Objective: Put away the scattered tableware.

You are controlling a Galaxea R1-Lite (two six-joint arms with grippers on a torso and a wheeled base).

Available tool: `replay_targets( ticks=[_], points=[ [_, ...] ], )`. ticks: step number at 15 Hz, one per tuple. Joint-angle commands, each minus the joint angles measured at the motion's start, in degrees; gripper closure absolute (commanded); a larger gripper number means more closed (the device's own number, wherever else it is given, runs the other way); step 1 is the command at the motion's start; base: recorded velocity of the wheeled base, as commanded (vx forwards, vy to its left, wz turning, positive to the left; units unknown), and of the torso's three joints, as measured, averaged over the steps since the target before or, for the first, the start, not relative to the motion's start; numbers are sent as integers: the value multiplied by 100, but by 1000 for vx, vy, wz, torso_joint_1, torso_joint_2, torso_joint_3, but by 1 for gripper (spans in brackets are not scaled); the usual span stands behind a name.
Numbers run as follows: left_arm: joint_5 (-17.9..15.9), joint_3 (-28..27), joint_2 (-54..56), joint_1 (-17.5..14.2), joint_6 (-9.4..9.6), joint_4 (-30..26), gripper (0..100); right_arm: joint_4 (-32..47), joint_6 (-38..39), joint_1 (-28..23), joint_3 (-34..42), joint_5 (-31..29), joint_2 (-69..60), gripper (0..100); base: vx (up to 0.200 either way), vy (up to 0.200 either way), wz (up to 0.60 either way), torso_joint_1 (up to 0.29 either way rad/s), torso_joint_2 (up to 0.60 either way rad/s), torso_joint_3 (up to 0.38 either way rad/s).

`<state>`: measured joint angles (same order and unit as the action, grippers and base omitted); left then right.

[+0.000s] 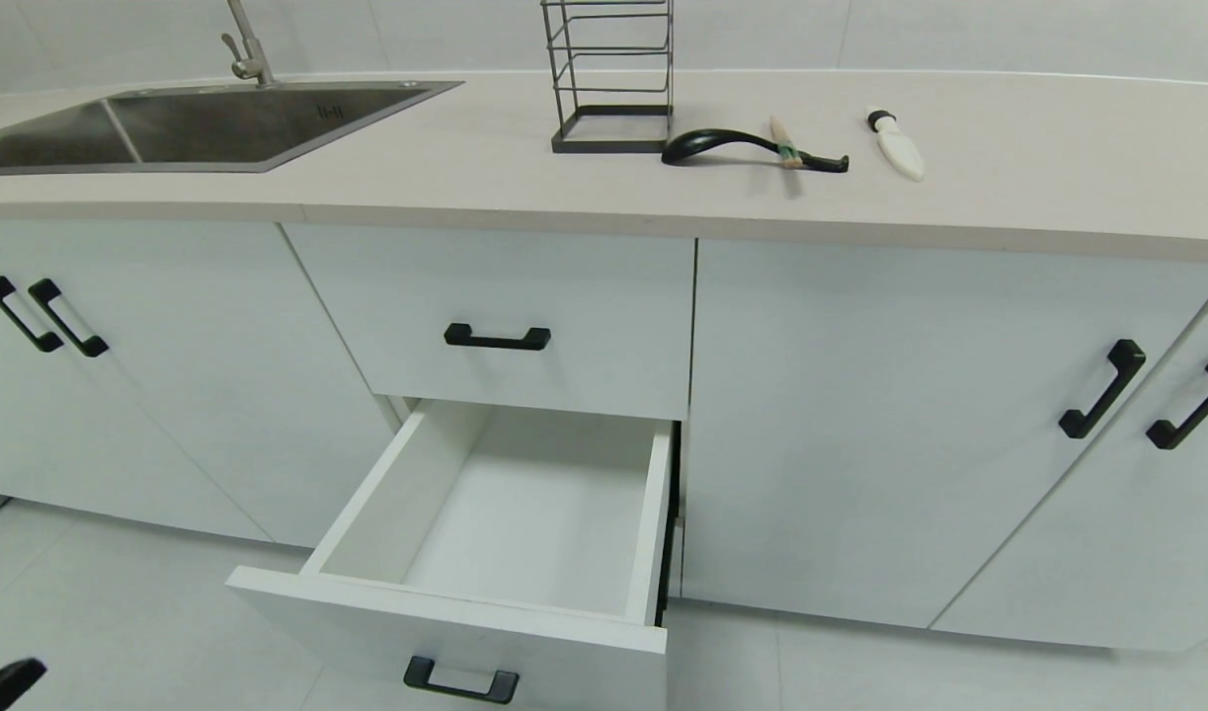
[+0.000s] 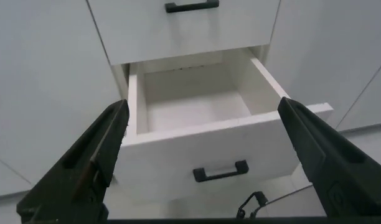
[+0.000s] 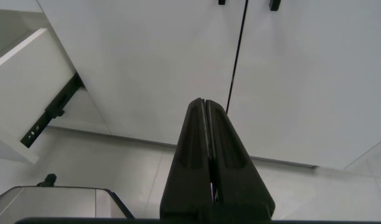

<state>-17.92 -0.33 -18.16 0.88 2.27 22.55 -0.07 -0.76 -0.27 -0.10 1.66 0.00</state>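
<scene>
On the counter's right part lie a black ladle (image 1: 737,146), a small wooden-handled brush (image 1: 785,144) crossing its handle, and a white knife-shaped tool with a black grip (image 1: 898,145). Below the counter the lower drawer (image 1: 366,494) is pulled out, white and empty inside. My left gripper (image 2: 203,107) is open, low in front of that drawer (image 2: 221,143), its fingers (image 2: 103,149) spread much narrower than the drawer front. My right gripper (image 3: 205,102) is shut on nothing, down near the floor and facing the cabinet doors (image 3: 290,81) to the right of the drawer.
A black wire rack (image 1: 611,79) stands on the counter just left of the ladle. A steel sink (image 1: 199,123) with a faucet (image 1: 248,44) occupies the far left. The upper drawer (image 1: 497,338) is closed. Cabinet doors with black handles (image 1: 1102,388) flank both sides.
</scene>
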Motion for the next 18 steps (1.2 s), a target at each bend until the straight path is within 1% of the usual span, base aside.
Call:
replay_targets(
  ticks=[1, 2, 3, 4, 5, 6, 7, 8, 9, 10, 11, 12, 13, 14, 15, 18],
  points=[
    [-124, 15, 1816, -79, 160, -1754, 0, -1, 5, 0, 1, 1, 9, 100, 0, 0, 0, 0, 0, 0],
    [-115, 15, 1816, -79, 230, -1877, 0, -1, 5, 0, 1, 10, 9, 100, 0, 0, 0, 0, 0, 0],
    [-10, 15, 1816, -79, 432, -1983, 0, -1, 5, 0, 1, 10, 9, 100, 0, 0, 0, 0, 0, 0],
    [430, 15, 1816, -79, 555, -2009, 0, -1, 14, 0, 1, 1, 9, 100, 0, 0, 0, 0, 0, 0],
    [1247, 24, 1816, -88, 512, -2079, 0, -1, 23, 0, 1, 1, 9, 100, 0, 0, 0, 0, 0, 0],
    [1801, 24, 1816, -88, 380, -2273, 0, -1, 14, 0, 1, 10, 9, 100, 0, 0, 0, 0, 0, 0],
    [1827, 24, 1816, -88, 221, -2255, 0, -1, 14, 0, 1, 1, 9, 100, 0, 0, 0, 0, 0, 0],
    [1827, 24, 1816, -88, 283, -2255, 0, -1, 14, 0, 1, 10, 9, 100, 0, 0, 0, 0, 0, 0],
    [1810, 24, 1816, -88, 371, -2255, 0, 7, 23, 0, 1, 1, 9, 100, 0, 0, 600, 2, 7, 2],
    [1810, 24, 1816, -88, 309, -2255, 0, 7, 14, 0, 1, 1, 9, 100, 0, 0, 600, 2, 7, 2],
    [1801, 24, 1816, -88, 160, -2255, 0, 7, 14, 0, 1, 1, 9, 100, 0, 0, 600, 7, 2, -2],
    [1783, 24, 1816, -88, -200, -2255, 0, 7, 5, 0, 1, 1, 9, 100, 0, 0, 600, 2, -2, 2],
    [1783, 24, 1816, -88, -341, -2255, 0, -1, 14, 0, 1, 1, 9, 100, 0, 0, 600, 2, -2, 2],
    [1810, 24, 1816, -88, -367, -2255, 0, -1, 14, 0, 1, 1, 9, 100, 0, 0, 600, 2, -2, 2],
    [1810, 24, 1816, -88, -323, -2255, 0, -1, 5, 0, 1, 10, 9, 100, 0, 0, 0, 0, 0, 0],
    [1810, 24, 1816, -88, -341, -2255, 0, -1, 23, 0, 1, 10, 9, 100, 0, 0, 0, 0, 0, 0]
  ],
)
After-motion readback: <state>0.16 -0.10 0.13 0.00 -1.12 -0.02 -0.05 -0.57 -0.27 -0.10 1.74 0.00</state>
